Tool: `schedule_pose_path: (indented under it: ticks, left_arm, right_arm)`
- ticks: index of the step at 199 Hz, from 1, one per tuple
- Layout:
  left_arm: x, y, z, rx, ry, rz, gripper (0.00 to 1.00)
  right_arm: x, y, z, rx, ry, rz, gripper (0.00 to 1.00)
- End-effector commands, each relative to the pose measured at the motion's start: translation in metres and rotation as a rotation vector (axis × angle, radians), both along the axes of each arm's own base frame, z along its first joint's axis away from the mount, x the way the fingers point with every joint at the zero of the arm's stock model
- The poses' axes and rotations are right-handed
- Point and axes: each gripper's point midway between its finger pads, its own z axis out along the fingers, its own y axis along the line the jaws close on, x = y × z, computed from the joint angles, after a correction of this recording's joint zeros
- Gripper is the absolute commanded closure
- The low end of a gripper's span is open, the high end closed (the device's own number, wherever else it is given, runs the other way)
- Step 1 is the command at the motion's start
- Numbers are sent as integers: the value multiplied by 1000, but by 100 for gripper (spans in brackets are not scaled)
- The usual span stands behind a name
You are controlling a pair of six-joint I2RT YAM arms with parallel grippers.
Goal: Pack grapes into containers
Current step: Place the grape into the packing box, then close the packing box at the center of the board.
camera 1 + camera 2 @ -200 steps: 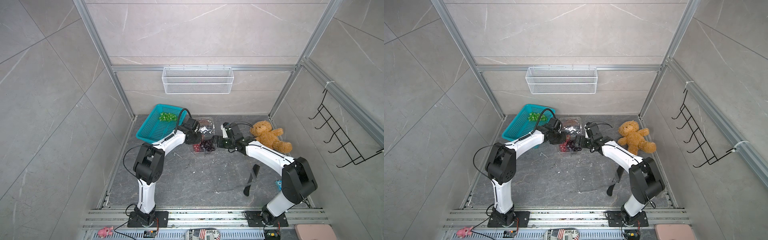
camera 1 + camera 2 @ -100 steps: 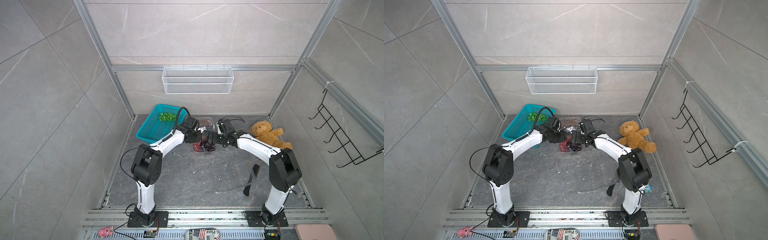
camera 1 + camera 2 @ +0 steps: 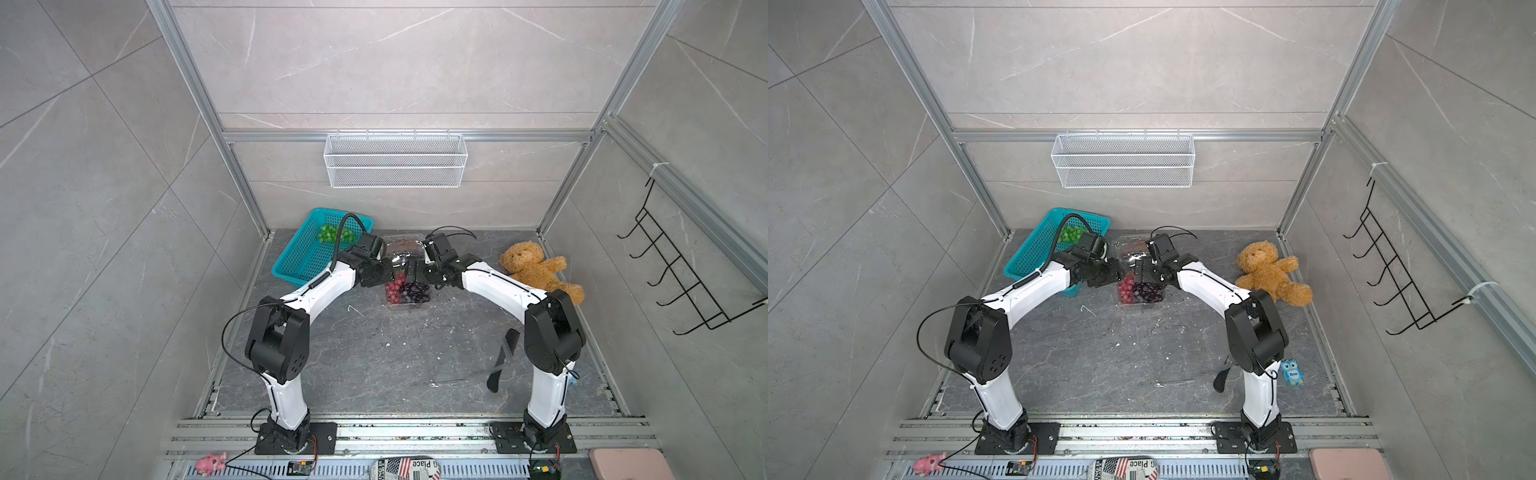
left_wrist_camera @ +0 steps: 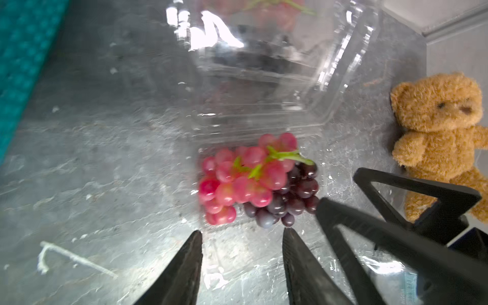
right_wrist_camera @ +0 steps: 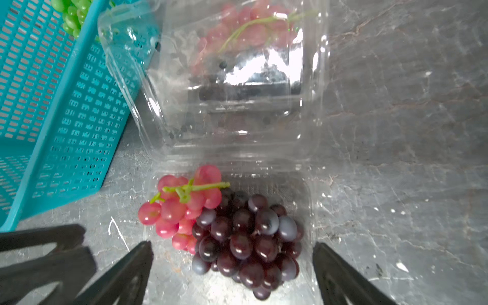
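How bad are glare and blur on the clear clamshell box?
Left wrist view: blown-out white glare on the raised lid of the clear plastic clamshell box, translucent red grape bunch slightly blurred. Right wrist view: smaller glare patch on the lid, dark purple grape bunch sharp. Both top views: even light.

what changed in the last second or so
The right gripper moved in toward the left gripper, its elbow swinging inward; its jaws stand wide open at the open container. The left jaws are apart, holding nothing. The red grapes and dark grapes in it, the teal basket and the teddy bear stayed put.
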Motion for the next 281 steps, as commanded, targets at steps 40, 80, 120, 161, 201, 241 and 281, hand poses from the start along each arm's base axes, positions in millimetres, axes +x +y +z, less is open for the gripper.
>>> schedule_pose_path:
  ticks: [40,80,120,161,201,241,281]
  left_arm:
    - [6,9,41,-100,-68,33,28]
    - [10,16,41,-113,-65,56,15]
    - [14,22,39,-122,-63,71,11]
    - [20,20,33,-122,-57,66,9]
    - [24,19,30,-126,-58,75,1]
    - [30,19,24,-99,-41,79,1]
    - [46,19,26,-104,-53,88,1]
  right_arm:
    - [20,2,-11,-94,30,-36,3]
    - [24,0,-33,-181,57,-39,3]
    - [19,-3,-47,-204,80,-24,3]
    - [10,-10,-55,-222,90,-24,3]
    - [7,-15,-70,-249,105,-22,3]
    - [9,-15,-72,-262,105,-20,3]
    - [11,-14,-47,-241,73,-14,2]
